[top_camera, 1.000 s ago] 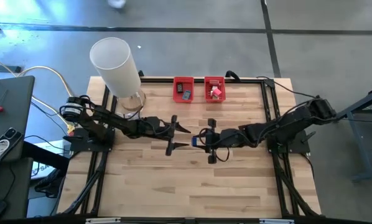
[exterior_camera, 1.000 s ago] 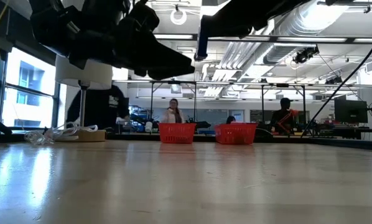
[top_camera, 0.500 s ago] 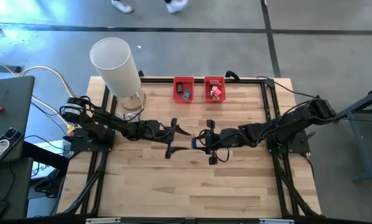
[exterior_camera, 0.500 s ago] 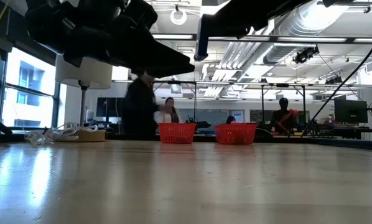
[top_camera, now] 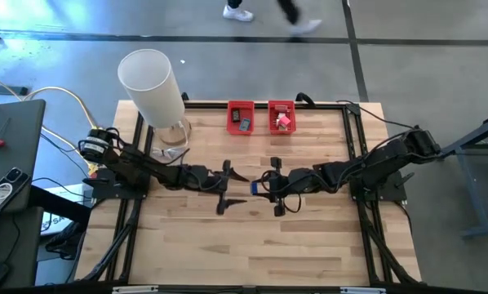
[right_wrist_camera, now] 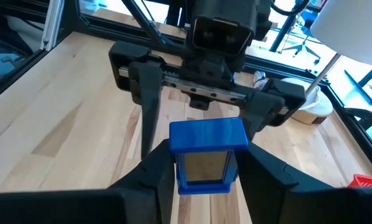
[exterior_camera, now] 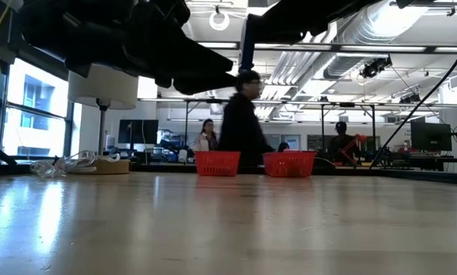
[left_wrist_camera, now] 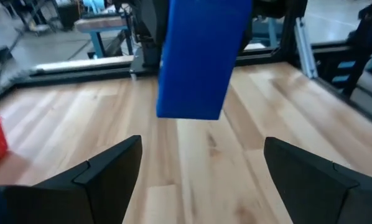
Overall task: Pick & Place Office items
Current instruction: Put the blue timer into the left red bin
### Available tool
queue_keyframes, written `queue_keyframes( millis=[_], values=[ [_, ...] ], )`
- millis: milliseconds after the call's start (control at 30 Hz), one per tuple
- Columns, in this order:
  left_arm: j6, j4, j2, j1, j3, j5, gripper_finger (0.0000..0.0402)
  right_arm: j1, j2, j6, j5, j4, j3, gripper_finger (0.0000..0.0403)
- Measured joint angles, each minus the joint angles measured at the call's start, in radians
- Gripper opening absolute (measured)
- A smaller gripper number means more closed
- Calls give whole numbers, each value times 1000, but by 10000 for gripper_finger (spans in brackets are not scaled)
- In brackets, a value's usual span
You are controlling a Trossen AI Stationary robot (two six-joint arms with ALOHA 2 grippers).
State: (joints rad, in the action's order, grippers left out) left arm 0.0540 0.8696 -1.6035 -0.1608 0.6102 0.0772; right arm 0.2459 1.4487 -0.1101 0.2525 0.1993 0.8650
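step in hand, as judged: a mid-air handover over the middle of the tabletop (top_camera: 195, 237), with the blue piece (right_wrist_camera: 207, 155) now carried by the right arm alone. do it well by keeping your left arm lined up, so its spread fingers go either side of the piece, then close them on it and open the right gripper once the left one holds it. left gripper (top_camera: 228, 186): spread wide, holding nothing, the piece just in front. right gripper (right_wrist_camera: 206, 167): pinching the blue piece by its two sides, well above the wood.
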Motion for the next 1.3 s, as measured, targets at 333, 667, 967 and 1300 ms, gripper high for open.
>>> queue_keyframes(
  millis=[333, 667, 967, 1300],
  values=[
    [-23, 16, 0, -5, 0, 17, 331, -2, 0, 0, -2, 2, 0, 131],
    [-32, 24, 0, -5, 0, 109, 331, -65, 0, -13, -78, 70, 0, 131],
    [-25, 29, 0, -3, 0, 123, 331, -117, 72, -3, -178, 147, 5, 131],
    [-21, 30, 0, -3, 0, 132, 331, -113, 141, -14, -184, 209, 12, 131]
  ],
)
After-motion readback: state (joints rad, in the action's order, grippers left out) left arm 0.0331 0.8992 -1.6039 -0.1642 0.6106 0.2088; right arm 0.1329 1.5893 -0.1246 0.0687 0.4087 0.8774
